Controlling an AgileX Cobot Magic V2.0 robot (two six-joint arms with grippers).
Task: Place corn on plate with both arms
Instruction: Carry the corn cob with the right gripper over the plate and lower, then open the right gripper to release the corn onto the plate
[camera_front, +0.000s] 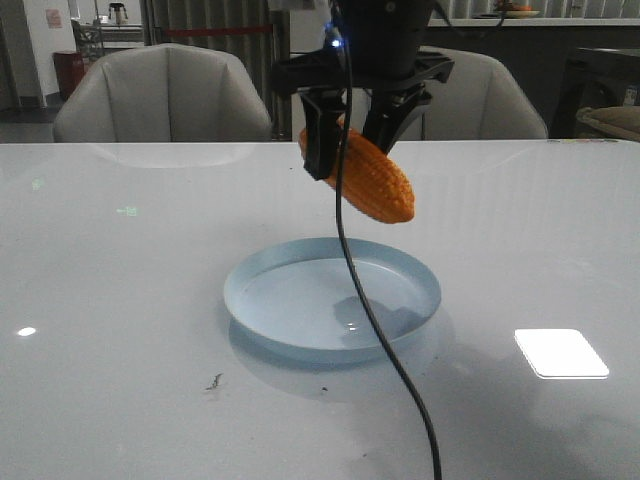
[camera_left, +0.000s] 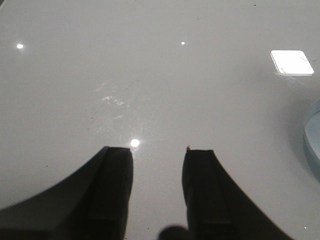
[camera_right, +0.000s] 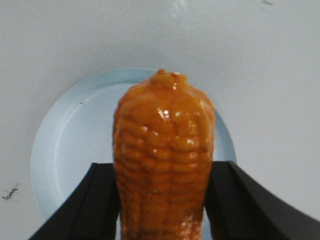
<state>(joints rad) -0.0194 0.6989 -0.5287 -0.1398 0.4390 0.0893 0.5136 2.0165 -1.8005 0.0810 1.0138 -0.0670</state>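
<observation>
White glossy table (camera_front: 120, 300), chairs behind. Right gripper (camera_front: 355, 125) is pinching the corn (camera_front: 372, 180) by one end, tilted, at frame center above the plate (camera_front: 260, 290). Left gripper (camera_left: 157, 155) is hanging agape, holding nothing. Risk: released this high, the corn bounces or rolls off the low rim.

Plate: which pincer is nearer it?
Right. The right pincer holds the corn above the plate; the left pincer is off to its side, empty.

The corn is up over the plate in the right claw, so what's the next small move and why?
Probably lower the right claw straight down. The corn hangs tilted, gripped at its upper end, clear above the plate, which is empty beneath it. The left claw is open over bare table.
</observation>
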